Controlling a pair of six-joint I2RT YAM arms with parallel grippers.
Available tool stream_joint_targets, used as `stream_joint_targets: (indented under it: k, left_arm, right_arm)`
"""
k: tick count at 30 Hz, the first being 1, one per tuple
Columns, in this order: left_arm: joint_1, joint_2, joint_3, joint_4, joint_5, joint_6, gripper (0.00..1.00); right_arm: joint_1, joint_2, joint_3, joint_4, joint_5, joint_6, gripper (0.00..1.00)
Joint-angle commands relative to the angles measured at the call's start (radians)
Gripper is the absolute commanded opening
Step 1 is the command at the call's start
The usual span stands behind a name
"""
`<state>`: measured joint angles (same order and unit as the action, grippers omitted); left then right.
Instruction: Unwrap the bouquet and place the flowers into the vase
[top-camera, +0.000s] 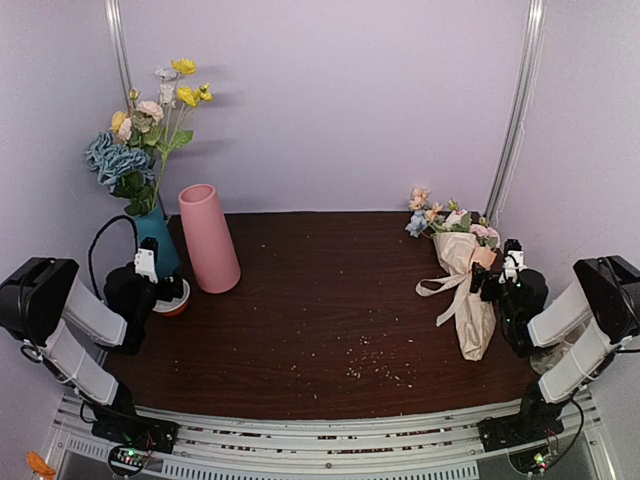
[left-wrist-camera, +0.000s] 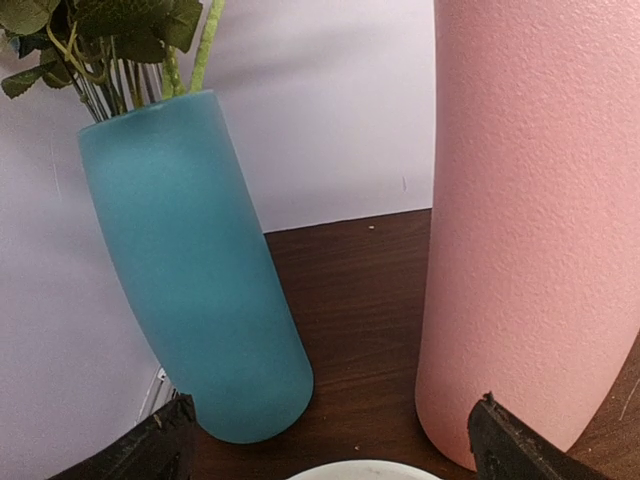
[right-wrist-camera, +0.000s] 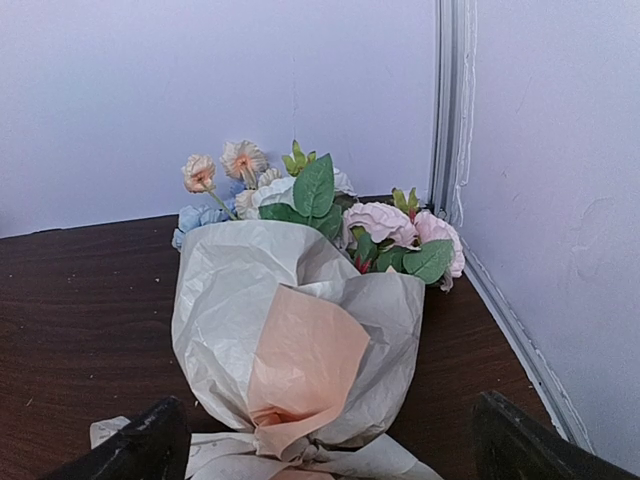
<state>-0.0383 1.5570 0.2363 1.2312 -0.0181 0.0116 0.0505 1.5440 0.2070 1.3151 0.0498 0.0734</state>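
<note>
The left tool (left-wrist-camera: 335, 445), wide and empty, faces the vase (left-wrist-camera: 530, 220), its top cut off. The right tool (right-wrist-camera: 335, 440), equally wide, faces the bouquet (right-wrist-camera: 300, 330); paper (right-wrist-camera: 225, 290) hides the stems.

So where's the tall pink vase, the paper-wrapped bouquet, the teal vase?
tall pink vase (top-camera: 209, 240): top view, side wall.
paper-wrapped pastel bouquet (right-wrist-camera: 305, 360): right wrist view, peach fold.
teal-blue vase (left-wrist-camera: 190, 270): left wrist view, side wall.

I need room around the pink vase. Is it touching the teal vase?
Apart. The left wrist view shows bare table and wall between the pink vase and the teal vase.
</note>
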Motion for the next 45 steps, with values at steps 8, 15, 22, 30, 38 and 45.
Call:
stream_joint_targets:
  k: [8, 15, 22, 30, 38, 45]
  left_arm:
    - [0.006, -0.024, -0.033, 0.146, -0.028, 0.011, 0.98]
    - [0.003, -0.187, -0.104, 0.094, -0.04, 0.005, 0.97]
    - [0.004, -0.486, -0.074, -0.282, -0.135, -0.075, 0.97]
    - [0.004, -0.733, 0.032, -0.749, -0.349, -0.424, 0.98]
    - [0.004, -0.917, 0.038, -0.894, -0.183, -0.558, 0.98]
    - [0.003, -0.956, 0.273, -1.307, -0.091, -0.627, 0.95]
  right_arm:
    - [0.005, 0.011, 0.017, 0.029, 0.018, -0.014, 1.0]
    - [0.016, -0.083, 0.047, -0.105, 0.05, -0.023, 1.0]
    - [0.033, -0.304, 0.106, -0.341, 0.084, 0.036, 1.0]
    - [0.01, -0.405, 0.3, -0.743, 0.218, 0.534, 1.0]
    - [-0.003, -0.24, 0.507, -1.068, 0.103, 0.508, 0.99]
    - [-0.003, 0.006, 0.706, -1.292, 0.014, 0.453, 0.94]
